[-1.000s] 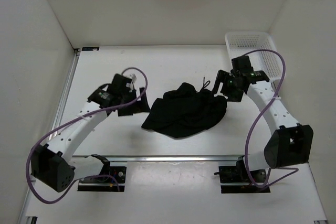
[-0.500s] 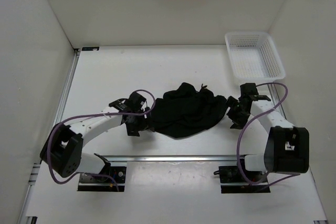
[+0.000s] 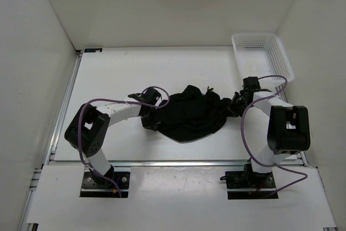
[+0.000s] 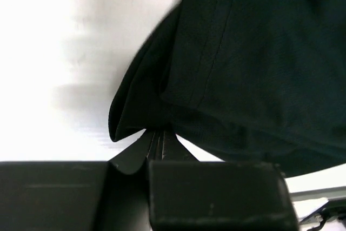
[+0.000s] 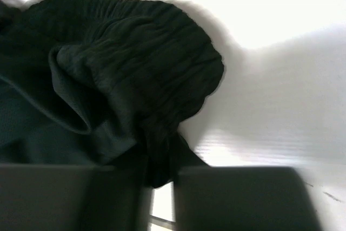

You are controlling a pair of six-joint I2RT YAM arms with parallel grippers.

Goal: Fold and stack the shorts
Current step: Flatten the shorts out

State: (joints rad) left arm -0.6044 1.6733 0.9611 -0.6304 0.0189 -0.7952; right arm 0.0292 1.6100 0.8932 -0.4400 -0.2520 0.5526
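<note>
**Both hands pinched on the bunched shorts: spread them flat first**

The left hand [image 4: 155, 136] is narrow, nipped on a hemmed corner of the black soft fabric shorts [image 3: 192, 113]. The right hand [image 5: 161, 176] is narrow too, clamped on the gathered waistband [image 5: 146, 52]. The shorts lie in a crumpled heap mid-way across the smooth white table [image 3: 108, 74], between the two hands.

My read is that this is the spreading step and no fold has been made yet. To do it well:
- Lift only a little.
- Draw the hands apart evenly and outward so the heap opens.
- Go gently so the cloth doesn't slide out.
- Lay the shorts flat before any fold.

The left grip looks shallow, right at the cloth's edge, so it is the likelier one to slip.

The fabric is matte and limp with a fine weave, and a stitch line runs along the hem [image 4: 208, 52]. The waistband is thick, ribbed and puckered, so probably the firmer hold.

In the far right corner sits a white plastic mesh basket [image 3: 254, 35]. It is rectangular and stands apart from the shorts.
</note>
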